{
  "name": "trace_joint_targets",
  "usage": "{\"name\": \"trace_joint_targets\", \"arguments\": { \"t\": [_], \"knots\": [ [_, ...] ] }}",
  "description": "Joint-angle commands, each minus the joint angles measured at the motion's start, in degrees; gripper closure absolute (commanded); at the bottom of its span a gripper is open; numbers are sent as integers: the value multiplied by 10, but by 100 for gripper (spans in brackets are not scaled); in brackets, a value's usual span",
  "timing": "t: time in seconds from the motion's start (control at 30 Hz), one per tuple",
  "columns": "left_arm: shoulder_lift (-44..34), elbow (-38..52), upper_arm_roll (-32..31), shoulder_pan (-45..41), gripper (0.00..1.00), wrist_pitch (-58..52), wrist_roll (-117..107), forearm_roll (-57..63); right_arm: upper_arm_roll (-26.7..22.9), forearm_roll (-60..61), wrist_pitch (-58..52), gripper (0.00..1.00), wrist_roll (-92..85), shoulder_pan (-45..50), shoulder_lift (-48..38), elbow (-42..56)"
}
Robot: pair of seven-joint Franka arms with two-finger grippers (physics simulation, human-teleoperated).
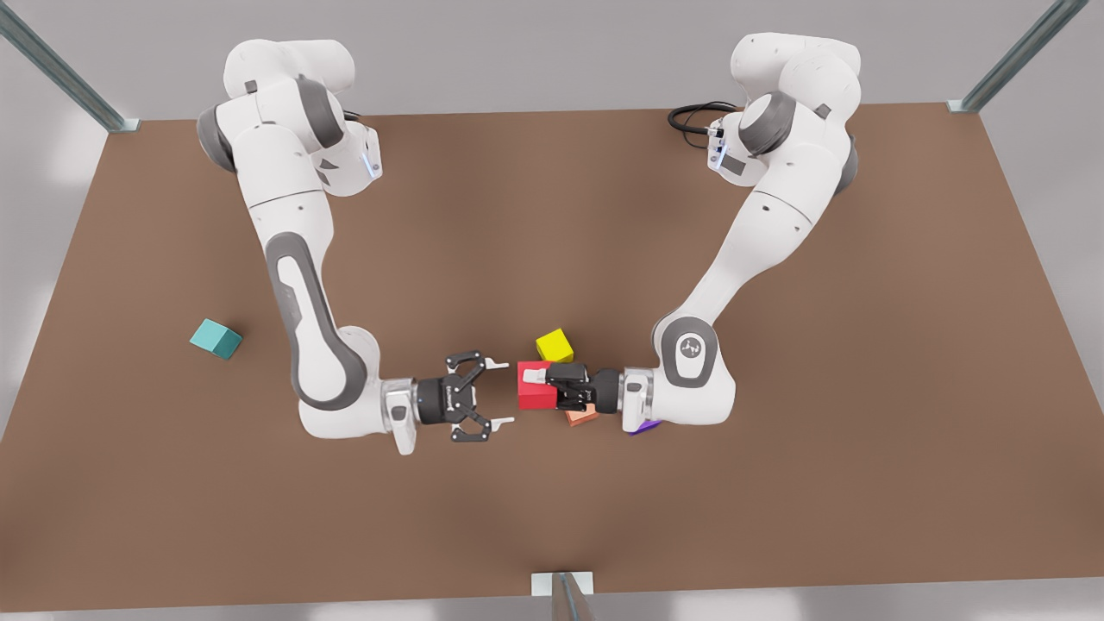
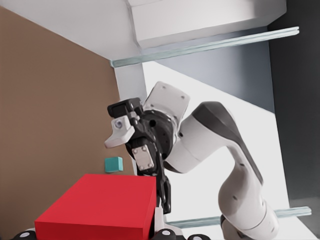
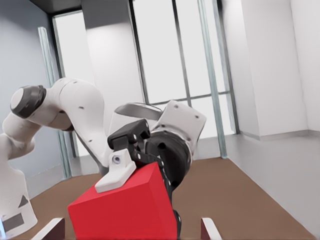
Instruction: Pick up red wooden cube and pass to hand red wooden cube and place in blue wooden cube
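Observation:
My left gripper (image 1: 542, 392), on the arm at the front view's right, is shut on the red wooden cube (image 1: 535, 395) and holds it off the table, pointing it at the other hand. Seen from the left wrist, the cube (image 2: 100, 210) sits close by. My right gripper (image 1: 502, 393), on the arm at the front view's left, faces it with fingers open and tips just short of the cube. From the right wrist, the cube (image 3: 125, 207) lies straight ahead, and a pale fingertip (image 3: 116, 174) of the left gripper presses on it. The blue wooden cube (image 1: 216, 338) (image 2: 114, 164) rests on the table far to the front view's left.
A yellow cube (image 1: 555, 346) sits just behind the held cube. A salmon-orange cube (image 1: 582, 417) and a purple cube (image 1: 642, 426) lie partly under the left arm's wrist. The brown table (image 1: 776, 517) has metal posts at its corners.

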Motion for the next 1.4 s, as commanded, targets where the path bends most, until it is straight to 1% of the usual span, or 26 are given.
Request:
{"name": "trace_joint_targets", "arguments": {
  "t": [0.0, 0.77, 1.37],
  "knots": [
    [-1, 0, -1, 0, 43, -7, -28, -7, 0, 0, 3, 0, -45, 2, -1, -3],
    [5, 2, 0, 0, 43, -5, -28, -15, 2, 19, 4, 0, -46, 17, -1, -13],
    [7, 4, -1, -4, 43, -1, -28, -15, 5, 35, 34, 0, -18, 37, 6, -4]
  ]
}}
